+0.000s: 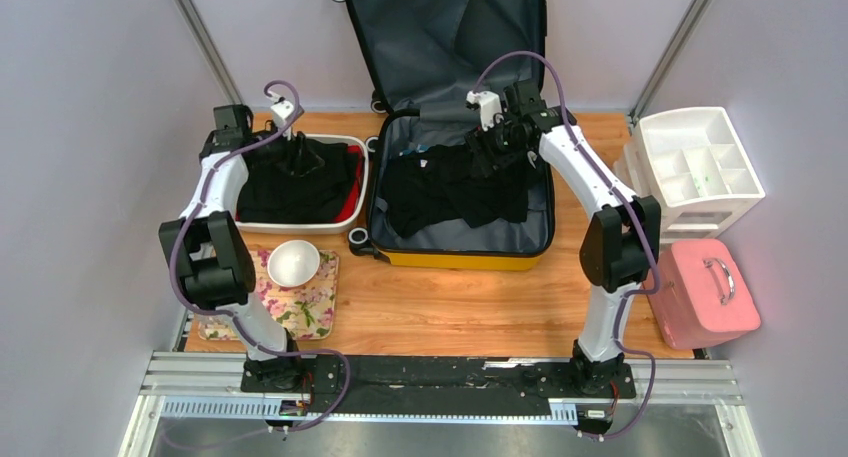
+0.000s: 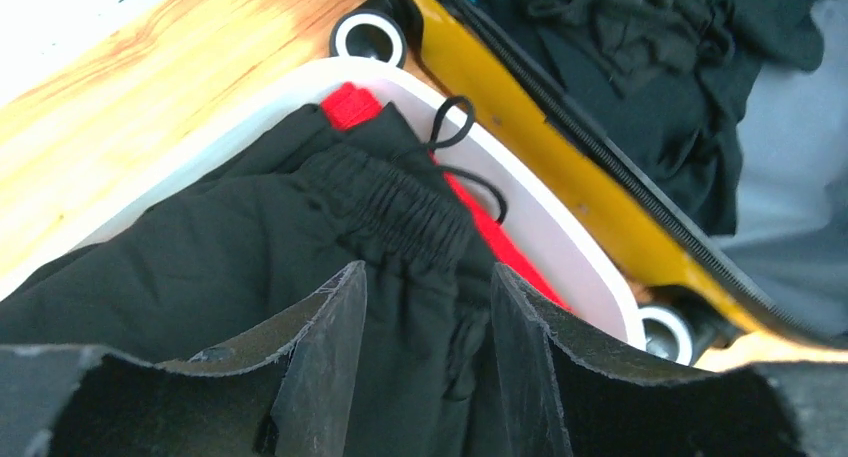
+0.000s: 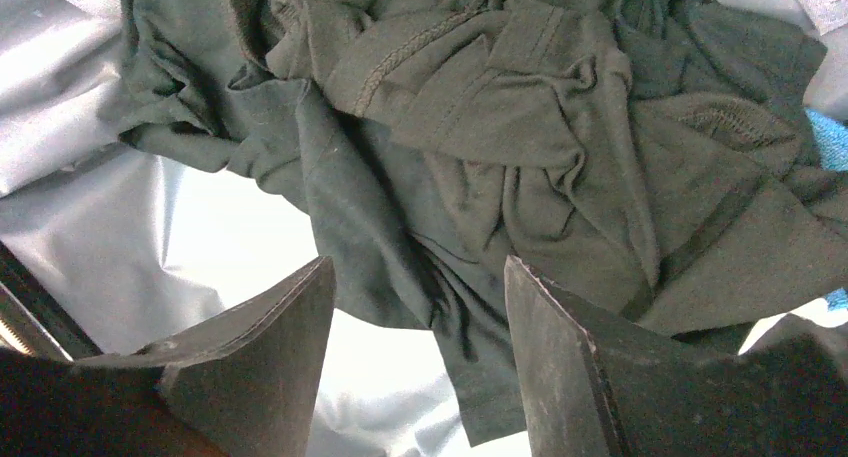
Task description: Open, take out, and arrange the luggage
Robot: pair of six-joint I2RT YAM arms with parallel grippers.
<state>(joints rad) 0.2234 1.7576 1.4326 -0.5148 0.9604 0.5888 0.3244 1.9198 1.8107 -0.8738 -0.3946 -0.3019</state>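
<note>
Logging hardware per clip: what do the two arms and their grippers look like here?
The left arm and right arm have white link shells with bulky black joint housings. A purple cable loops along each. The left gripper and right gripper have flat, dark wedge-shaped fingers with scuffed edges.

Wooden table (image 1: 450,307), pale lilac walls (image 1: 80,127)

The tool (image 3: 417,277) hangs with jaws spread wide over a crumpled dark garment (image 3: 520,127) lying on pale grey lining (image 3: 240,247); a fold shows between its fingers (image 3: 270,347).
</note>
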